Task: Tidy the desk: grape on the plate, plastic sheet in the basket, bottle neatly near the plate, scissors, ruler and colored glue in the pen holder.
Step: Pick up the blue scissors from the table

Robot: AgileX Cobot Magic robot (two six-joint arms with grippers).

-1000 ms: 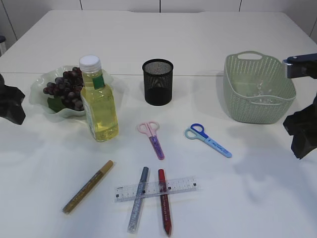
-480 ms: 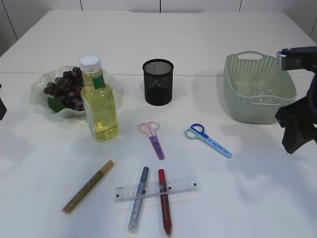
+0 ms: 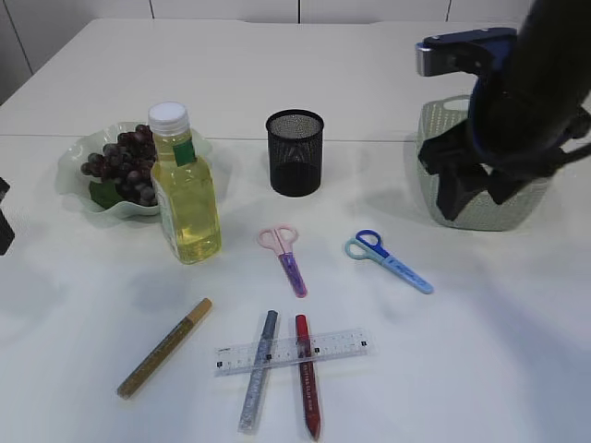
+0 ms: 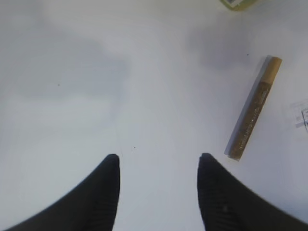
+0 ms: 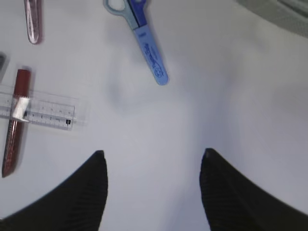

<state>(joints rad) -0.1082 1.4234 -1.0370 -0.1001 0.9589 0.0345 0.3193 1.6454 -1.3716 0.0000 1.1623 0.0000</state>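
On the white tabletop (image 3: 388,74), going left to right: the left gripper (image 4: 158,166) hangs over bare surface at the left edge, its jaws standing apart with nothing between them. Behind it, the grapes (image 3: 122,161) lie on the pale green plate (image 3: 76,155). Just beside the plate, on its right and touching or nearly touching its rim, the bottle (image 3: 184,188) of yellow liquid stands upright with a white cap. In front of the bottle a gold glue pen (image 3: 164,348) lies slanted. Next come a silver glue pen (image 3: 258,371) and a red glue pen (image 3: 307,375), both under the clear ruler (image 3: 292,351), which lies across them. Behind these lies a pair of pink scissors (image 3: 285,255). The black mesh pen holder (image 3: 295,152) stands upright further back, near the middle. Right of the pink pair lie blue scissors (image 3: 388,260), handles toward the holder. At the right, the green basket (image 3: 430,129) stands partly hidden by the right arm; something clear may lie inside, but I cannot tell. The right gripper (image 5: 153,166) hovers above bare tabletop near the blue scissors, jaws apart and holding nothing
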